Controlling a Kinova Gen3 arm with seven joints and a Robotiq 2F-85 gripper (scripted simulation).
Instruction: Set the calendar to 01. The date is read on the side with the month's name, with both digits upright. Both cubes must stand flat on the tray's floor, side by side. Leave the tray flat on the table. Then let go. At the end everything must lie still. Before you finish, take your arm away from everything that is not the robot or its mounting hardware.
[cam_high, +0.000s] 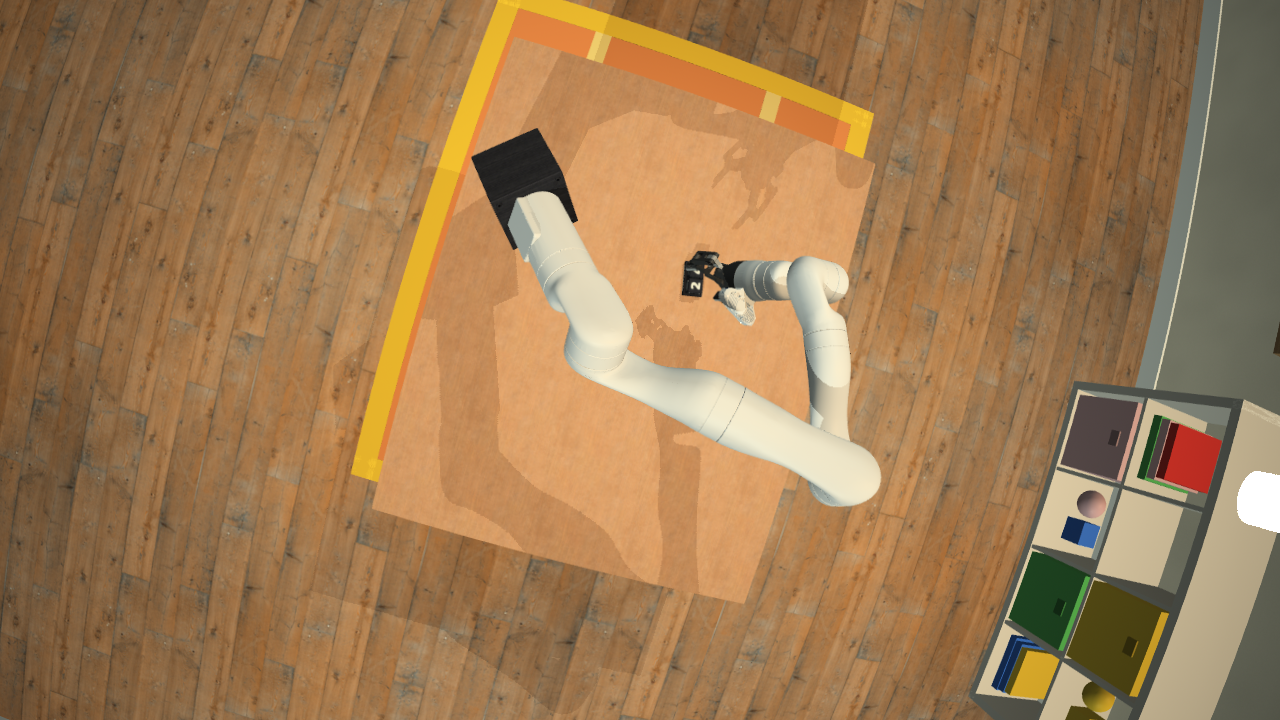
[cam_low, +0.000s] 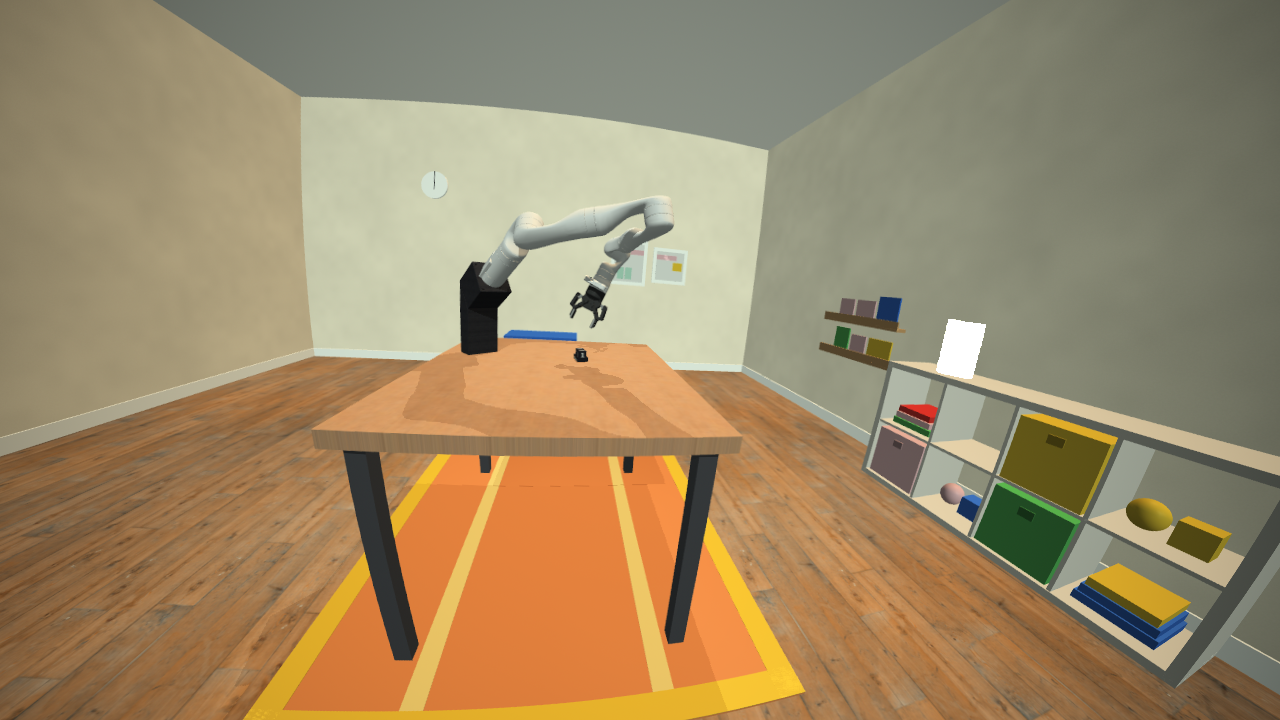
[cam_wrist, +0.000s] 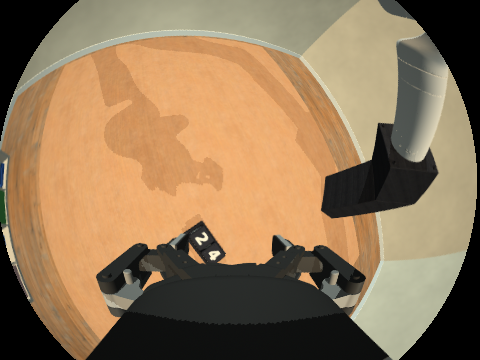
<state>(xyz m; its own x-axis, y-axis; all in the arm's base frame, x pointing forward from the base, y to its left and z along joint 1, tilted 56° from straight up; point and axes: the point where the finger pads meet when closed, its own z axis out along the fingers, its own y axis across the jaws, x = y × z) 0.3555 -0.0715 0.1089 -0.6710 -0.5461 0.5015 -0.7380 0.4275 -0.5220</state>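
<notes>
Fingers spread and empty, gripper (cam_high: 708, 277) (cam_low: 589, 317) (cam_wrist: 230, 244) hangs above the table (cam_high: 572, 483) (cam_low: 537, 402) (cam_wrist: 260, 150), partly hiding the black calendar (cam_high: 685, 278) (cam_low: 580, 359) (cam_wrist: 206, 242) from overhead

Pale, mottled walls (cam_low: 537, 152) enclose the room, the one on the exterior view's left a warmer tan, beneath a grey ceiling (cam_low: 554, 53). A round clock (cam_low: 434, 184) and two framed pictures (cam_low: 669, 265) hang on the far wall. Brown planks cover the floor (cam_high: 179, 358) (cam_low: 223, 537), with a yellow-bordered orange mat (cam_low: 546, 573) under the wooden counter (cam_high: 572, 528) (cam_low: 528, 444) (cam_wrist: 260, 150), which has dark legs. Shadows stretch over its top. A low grey-edged shelf unit (cam_high: 1229, 447) (cam_low: 1194, 636) carries bins, books and rounded objects; a glowing white lamp (cam_high: 1260, 501) (cam_low: 961, 348) stands on it. Two small wall shelves (cam_low: 859, 320) hold coloured blocks.
</notes>
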